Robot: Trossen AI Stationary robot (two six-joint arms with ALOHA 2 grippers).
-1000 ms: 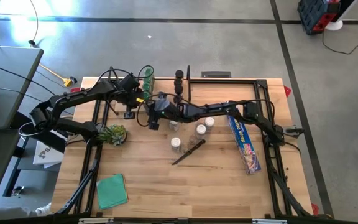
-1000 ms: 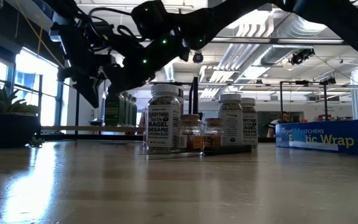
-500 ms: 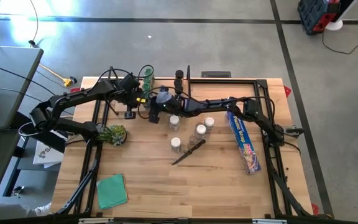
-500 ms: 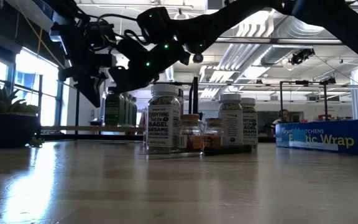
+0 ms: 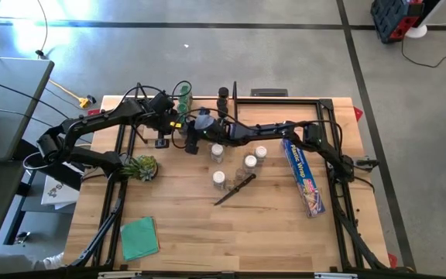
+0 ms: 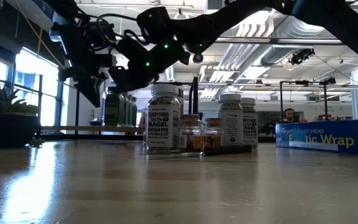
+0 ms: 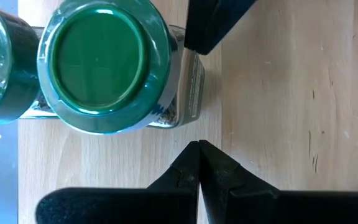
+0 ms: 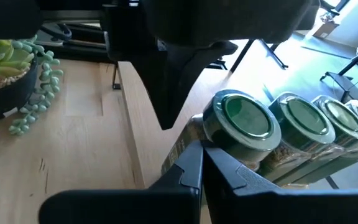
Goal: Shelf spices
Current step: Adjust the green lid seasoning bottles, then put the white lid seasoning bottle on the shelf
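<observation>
right hand (image 8: 202, 149) pressed together, empty, just beside green-capped jar (image 8: 241, 124) on shelf (image 8: 131, 118); left hand (image 7: 199, 148) together.

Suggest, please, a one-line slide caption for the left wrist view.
Left gripper, fingers shut and empty, poised above the pale wooden shelf beside a green-capped spice jar seen from above.

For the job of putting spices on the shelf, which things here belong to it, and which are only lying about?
Belong to the job:
- white-capped jars on the table
- green-capped jars on the shelf
- black-capped jars

Only lying about:
- knife
- blue wrap box
- potted plant
- green cloth
</observation>
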